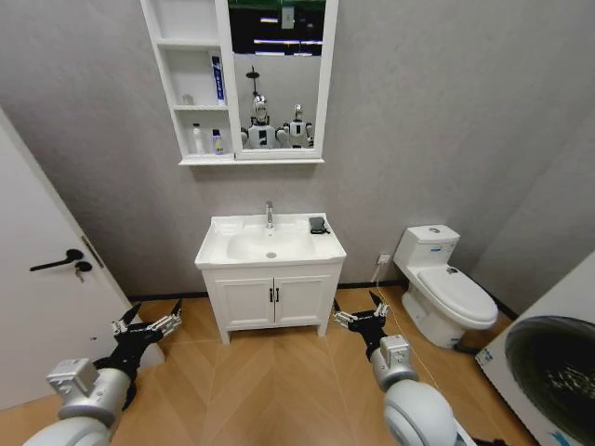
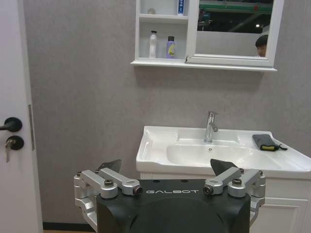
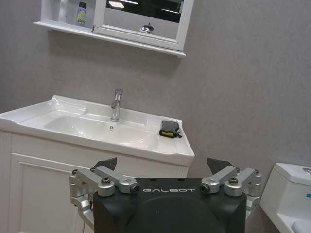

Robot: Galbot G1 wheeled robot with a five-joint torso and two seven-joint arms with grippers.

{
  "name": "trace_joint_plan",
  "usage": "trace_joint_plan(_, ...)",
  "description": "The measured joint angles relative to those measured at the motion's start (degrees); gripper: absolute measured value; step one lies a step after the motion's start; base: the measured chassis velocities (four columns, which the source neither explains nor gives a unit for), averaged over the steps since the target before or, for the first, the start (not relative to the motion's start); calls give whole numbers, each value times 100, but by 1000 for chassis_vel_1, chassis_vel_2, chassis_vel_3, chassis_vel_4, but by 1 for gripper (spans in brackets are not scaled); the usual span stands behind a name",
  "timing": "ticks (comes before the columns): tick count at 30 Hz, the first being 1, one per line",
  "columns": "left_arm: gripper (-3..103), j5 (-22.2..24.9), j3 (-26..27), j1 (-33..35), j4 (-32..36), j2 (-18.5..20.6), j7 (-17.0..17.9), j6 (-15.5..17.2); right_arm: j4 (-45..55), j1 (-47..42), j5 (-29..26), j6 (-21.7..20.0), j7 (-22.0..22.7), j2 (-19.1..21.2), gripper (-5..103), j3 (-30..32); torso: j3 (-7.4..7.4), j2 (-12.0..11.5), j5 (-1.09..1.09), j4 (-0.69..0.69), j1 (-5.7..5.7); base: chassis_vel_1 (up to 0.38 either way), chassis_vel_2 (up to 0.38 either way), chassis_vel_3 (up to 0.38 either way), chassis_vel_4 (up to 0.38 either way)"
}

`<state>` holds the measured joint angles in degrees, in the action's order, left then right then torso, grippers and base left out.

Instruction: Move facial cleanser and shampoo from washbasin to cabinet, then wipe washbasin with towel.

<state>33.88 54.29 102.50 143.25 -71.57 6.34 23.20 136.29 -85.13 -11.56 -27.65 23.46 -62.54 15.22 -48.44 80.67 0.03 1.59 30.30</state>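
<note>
Both the left gripper (image 1: 149, 324) and right gripper (image 1: 361, 314) hang wide and empty near the washbasin (image 1: 216, 249), whose far right corner holds the towel (image 1: 319, 225).

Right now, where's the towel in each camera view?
Head view: towel on the washbasin's back right corner.
Left wrist view: towel right of the tap.
Right wrist view: towel right of the tap.
Shared landmark: the tap.

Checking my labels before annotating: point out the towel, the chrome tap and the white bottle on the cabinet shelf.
towel (image 3: 169, 128): right wrist view, middle of the folded dark cloth.
chrome tap (image 2: 210, 127): left wrist view, upright body.
white bottle (image 2: 153, 44): left wrist view, body, on the cabinet's bottom shelf.
</note>
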Motion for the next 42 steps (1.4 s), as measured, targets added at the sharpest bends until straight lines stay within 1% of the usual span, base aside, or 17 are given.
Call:
trace_joint_plan(3, 100, 0, 0, 0, -1, 0, 2, 0, -30, -4, -68, 65, -65, 0, 100, -43, -1, -2, -3, 0, 3, 347, -380, -356, 326)
trace_joint_plan(5, 100, 0, 0, 0, 0, 0, 0, 0, -113, 5, -69, 271, -157, -1, 100, -42, 1, 1, 0, 1, -2, 328, -310, -314, 304)
trace_joint_plan(6, 100, 0, 0, 0, 0, 0, 0, 0, -161, 24, -70, 348, -173, -2, 100, -37, 0, 1, -3, -1, -2, 269, -285, -309, 278)
trace_joint_plan(8, 100, 0, 0, 0, 0, 0, 0, 0, -218, 49, -80, 421, -182, -2, 100, -29, 1, 2, 0, 0, -3, 269, -256, -263, 278)
trace_joint_plan(9, 100, 0, 1, 1, 0, 0, 2, 0, -254, 68, -99, 471, -200, 0, 100, -19, 2, 2, -1, -5, -5, 161, -227, -217, 163)
trace_joint_plan(10, 100, 0, 1, 2, -1, 0, 5, 0, -273, 83, -111, 504, -222, 14, 100, -2, 2, 3, -3, -5, -4, 161, 49, -151, 163)
trace_joint_plan(11, 100, 0, 1, 2, -1, 0, 5, 0, -273, 83, -111, 504, -222, 14, 100, -2, 2, 3, -3, -5, -4, 161, 49, -151, 163)
trace_joint_plan(13, 100, 0, 0, 1, -1, 0, 3, 0, -286, 93, -91, 500, -273, 68, 100, 40, 1, 2, -2, 5, -4, 21, 28, -82, 39)
trace_joint_plan(14, 100, 0, 0, 1, -1, 0, 0, 0, -287, 94, -85, 493, -281, 80, 100, 51, 0, 1, 2, 7, -3, -104, -63, -46, -1)
trace_joint_plan(15, 100, 0, 0, 1, -1, 0, 0, 0, -287, 94, -85, 493, -281, 80, 100, 51, 0, 1, 2, 7, -3, -104, -63, -46, -1)
trace_joint_plan(17, 100, 0, 0, -1, -2, 0, 0, 0, -288, 98, -79, 482, -288, 88, 100, 55, -3, -4, -2, -1, 7, -90, 23, 88, -25)
trace_joint_plan(19, 100, 0, 0, -1, -1, 0, 1, 0, -288, 99, -78, 480, -289, 89, 100, 55, -4, -5, 0, -2, 8, -65, 52, 88, -27)
trace_joint_plan(22, 100, 0, 0, -1, -2, 0, 1, 0, -288, 101, -77, 474, -289, 89, 100, 56, -3, -5, -3, -2, 8, -47, 71, 66, -51)
trace_joint_plan(28, 100, 0, 0, -1, -2, 0, 1, 0, -286, 101, -75, 468, -289, 88, 100, 57, -1, -2, -2, 2, 2, 0, 0, 0, 0)
trace_joint_plan(42, 100, 0, 0, 0, -1, 0, 1, 0, -283, 101, -74, 459, -289, 85, 100, 57, -1, -1, -2, -2, 1, 18, 16, 27, 25)
